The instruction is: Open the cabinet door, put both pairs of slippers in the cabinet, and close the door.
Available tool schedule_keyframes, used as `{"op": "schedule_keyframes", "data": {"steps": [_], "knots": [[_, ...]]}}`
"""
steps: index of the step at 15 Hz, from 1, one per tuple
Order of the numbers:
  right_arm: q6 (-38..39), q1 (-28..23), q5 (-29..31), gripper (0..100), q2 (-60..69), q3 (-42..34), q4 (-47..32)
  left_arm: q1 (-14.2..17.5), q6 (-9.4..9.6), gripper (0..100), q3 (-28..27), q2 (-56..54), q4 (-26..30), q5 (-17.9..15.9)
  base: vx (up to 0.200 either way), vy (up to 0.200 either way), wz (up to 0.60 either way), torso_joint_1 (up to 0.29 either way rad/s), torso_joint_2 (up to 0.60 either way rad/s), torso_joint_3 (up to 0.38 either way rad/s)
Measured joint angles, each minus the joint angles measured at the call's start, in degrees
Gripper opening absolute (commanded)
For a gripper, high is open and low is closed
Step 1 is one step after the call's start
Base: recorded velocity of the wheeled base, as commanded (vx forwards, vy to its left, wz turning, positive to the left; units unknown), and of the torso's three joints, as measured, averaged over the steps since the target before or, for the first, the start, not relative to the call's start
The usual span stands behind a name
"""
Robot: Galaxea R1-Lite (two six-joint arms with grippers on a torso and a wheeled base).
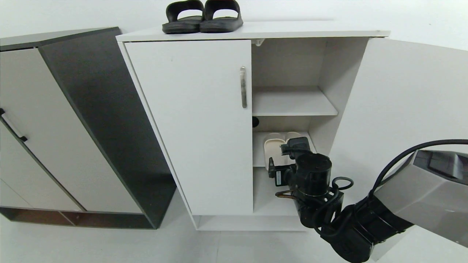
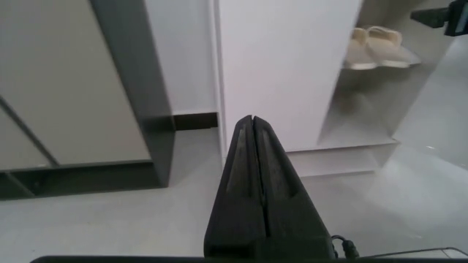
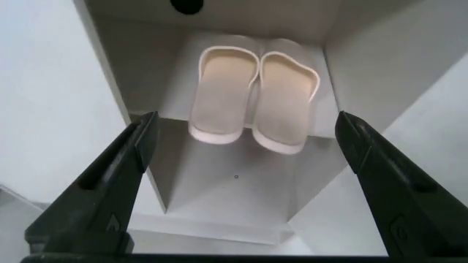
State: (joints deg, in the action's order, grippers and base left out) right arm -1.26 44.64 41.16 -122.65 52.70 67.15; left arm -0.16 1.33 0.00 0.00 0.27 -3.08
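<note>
Looking at cream slippers (image 3: 252,95) parked side by side on the middle shelf (image 1: 259,157) inside the cabinet (image 1: 292,31), right door (image 1: 402,102) swung wide open. Right gripper (image 3: 247,124) just in front of them, fingers spread apart, holding nothing. Black slippers (image 1: 203,16) up on the cabinet top, above the shut left door (image 1: 190,128). Down low near the floor, left gripper (image 2: 252,124) with fingers pressed tight together, empty, aimed toward that shut door. Dark cabinet (image 1: 102,120) right beside, on the left.
</note>
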Motion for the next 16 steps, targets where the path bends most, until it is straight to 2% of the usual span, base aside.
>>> {"op": "schedule_keyframes", "data": {"steps": [11, 16], "knots": [[-2.9, 0.0, 0.0, 100, -0.2, -1.9, 3.0, 0.0, -0.02, 0, 0.0, 0.0, 0.0, 0.0, 0.000, 0.200, 0.00, 0.001, 0.00, 0.002], [-3.0, 0.0, -0.1, 100, -0.5, -2.1, 3.2, 0.1, -0.10, 0, 0.0, 0.0, -0.1, 0.0, 0.000, 0.000, 0.00, 0.000, 0.00, 0.000]]}}
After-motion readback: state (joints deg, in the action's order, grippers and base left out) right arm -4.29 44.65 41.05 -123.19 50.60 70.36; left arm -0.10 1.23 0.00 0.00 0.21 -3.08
